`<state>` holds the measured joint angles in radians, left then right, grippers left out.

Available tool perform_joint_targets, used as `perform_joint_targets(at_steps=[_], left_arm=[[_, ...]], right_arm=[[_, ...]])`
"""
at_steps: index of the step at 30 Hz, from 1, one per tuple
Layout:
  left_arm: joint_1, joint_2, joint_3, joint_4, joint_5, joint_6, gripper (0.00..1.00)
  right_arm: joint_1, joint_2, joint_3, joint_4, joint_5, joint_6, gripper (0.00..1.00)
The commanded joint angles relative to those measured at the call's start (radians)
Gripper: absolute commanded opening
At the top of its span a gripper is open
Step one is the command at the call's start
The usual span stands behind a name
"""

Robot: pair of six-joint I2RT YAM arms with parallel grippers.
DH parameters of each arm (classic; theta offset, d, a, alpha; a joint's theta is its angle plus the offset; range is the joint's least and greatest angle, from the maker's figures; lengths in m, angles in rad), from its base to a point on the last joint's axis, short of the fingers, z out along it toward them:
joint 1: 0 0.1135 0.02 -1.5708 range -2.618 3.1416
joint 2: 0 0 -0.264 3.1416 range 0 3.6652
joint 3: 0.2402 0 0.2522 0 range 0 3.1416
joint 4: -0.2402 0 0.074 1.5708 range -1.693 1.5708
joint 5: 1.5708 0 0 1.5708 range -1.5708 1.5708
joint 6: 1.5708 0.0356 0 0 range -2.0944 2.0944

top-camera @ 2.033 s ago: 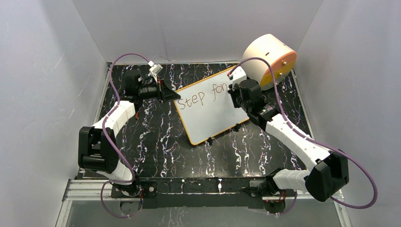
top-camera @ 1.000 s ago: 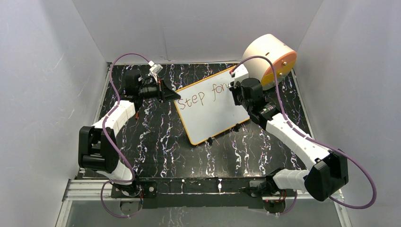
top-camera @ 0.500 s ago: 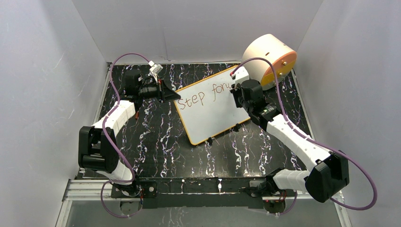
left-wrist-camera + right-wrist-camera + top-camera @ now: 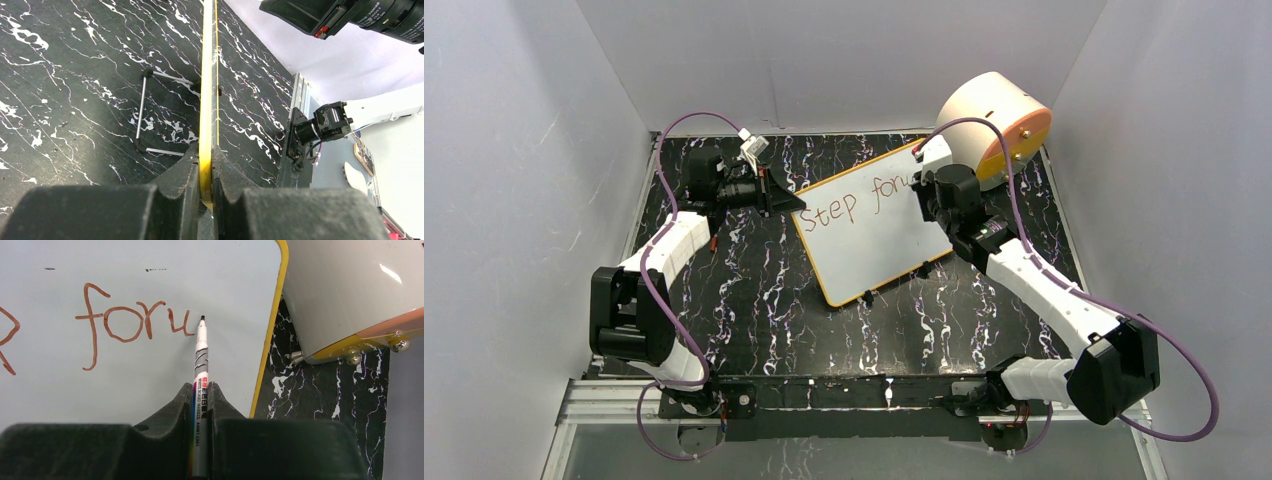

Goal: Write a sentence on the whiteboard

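The whiteboard [image 4: 874, 235], white with a thin orange-yellow frame, lies tilted on the black marbled table. Its writing [image 4: 856, 203] reads "Step foru" in reddish-brown. My left gripper [image 4: 792, 203] is shut on the board's left corner; in the left wrist view the yellow frame edge [image 4: 206, 100] runs up from between my left gripper's [image 4: 206, 165] fingers. My right gripper [image 4: 201, 392] is shut on a silver whiteboard marker [image 4: 200, 370]. Its tip sits on the board just right of the letters "foru" [image 4: 132, 322]. In the top view my right gripper [image 4: 924, 190] hides the end of the word.
A round peach-and-orange drum [image 4: 994, 128] lies at the back right, close to the board's right corner; it also shows in the right wrist view [image 4: 350, 290]. Black clip feet [image 4: 864, 297] line the board's near edge. A wire stand [image 4: 145, 115] sits behind the board. Grey walls enclose the table.
The writing has grown from "Step for" to "Step foru". My right gripper has shifted slightly right along the top line with the marker. My left arm has not moved.
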<state>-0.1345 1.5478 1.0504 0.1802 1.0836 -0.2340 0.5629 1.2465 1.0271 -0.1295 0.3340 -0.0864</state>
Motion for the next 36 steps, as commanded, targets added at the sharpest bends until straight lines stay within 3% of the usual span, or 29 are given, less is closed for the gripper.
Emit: perform_joint_targets(at_steps=[1,36], left_arm=[[-0.04,0.068,-0.042,-0.164,-0.12,0.096,0.0],[-0.04,0.067,-0.037,-0.174,-0.124,0.107,0.0]], right_arm=[[-0.007,0.003,0.046,0.082,0.006,-0.011,0.0],[-0.012,-0.042,-0.016,-0.043,-0.06,0.035,0.0]])
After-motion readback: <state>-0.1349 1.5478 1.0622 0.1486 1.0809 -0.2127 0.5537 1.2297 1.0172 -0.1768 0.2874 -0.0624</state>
